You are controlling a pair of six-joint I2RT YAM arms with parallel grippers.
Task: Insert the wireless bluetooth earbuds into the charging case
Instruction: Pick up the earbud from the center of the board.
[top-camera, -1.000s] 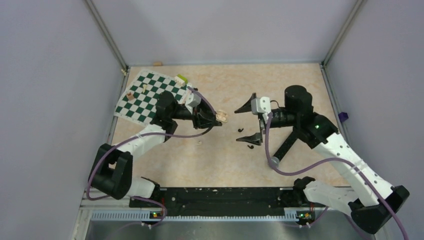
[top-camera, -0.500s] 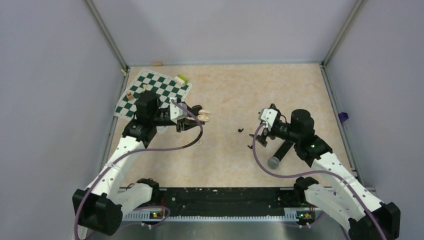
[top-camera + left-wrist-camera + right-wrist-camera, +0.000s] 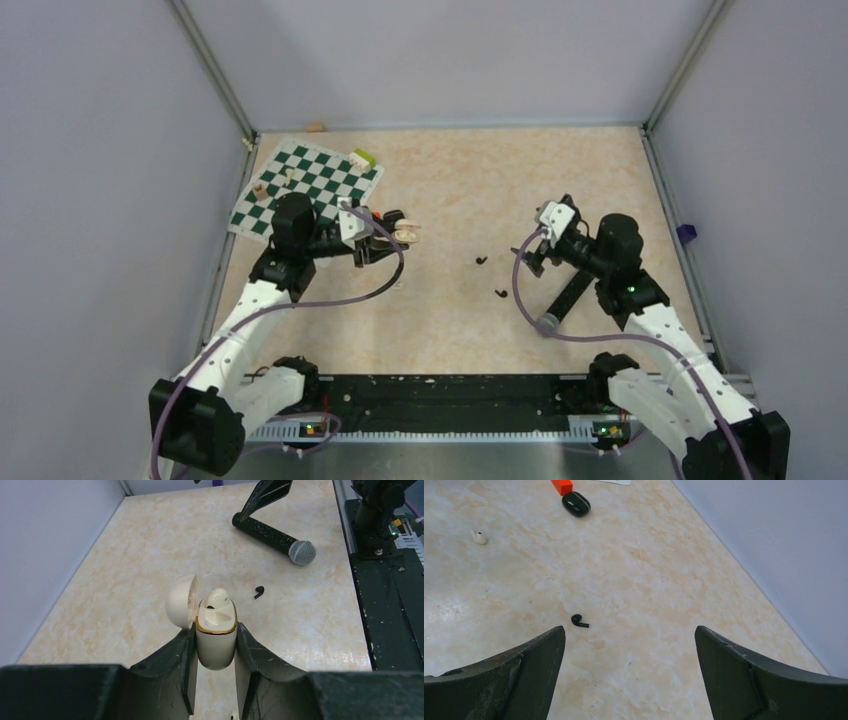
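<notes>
The left gripper [image 3: 215, 630] is clamped tight on a cream case [image 3: 216, 645]. It holds the case upright with the lid [image 3: 181, 602] flipped open to one side and a white bud [image 3: 218, 598] sitting inside. The right gripper [image 3: 629, 640] hangs above the table [image 3: 664, 570], its jaws spread wide with nothing between them.

The earbuds [image 3: 482, 261], both black, lie loose on the table between the two arms, a little apart from each other. One of them is in the right wrist view, just ahead of that gripper.

The black case [image 3: 575, 503] lies on the table just beside an orange block [image 3: 561, 486], well apart from the earbuds. From above it seems to sit close by the left gripper, though it is too small there to be sure. A loose bud [image 3: 479, 536], white, lies near it. A microphone [image 3: 565, 300] lies under the right arm.
</notes>
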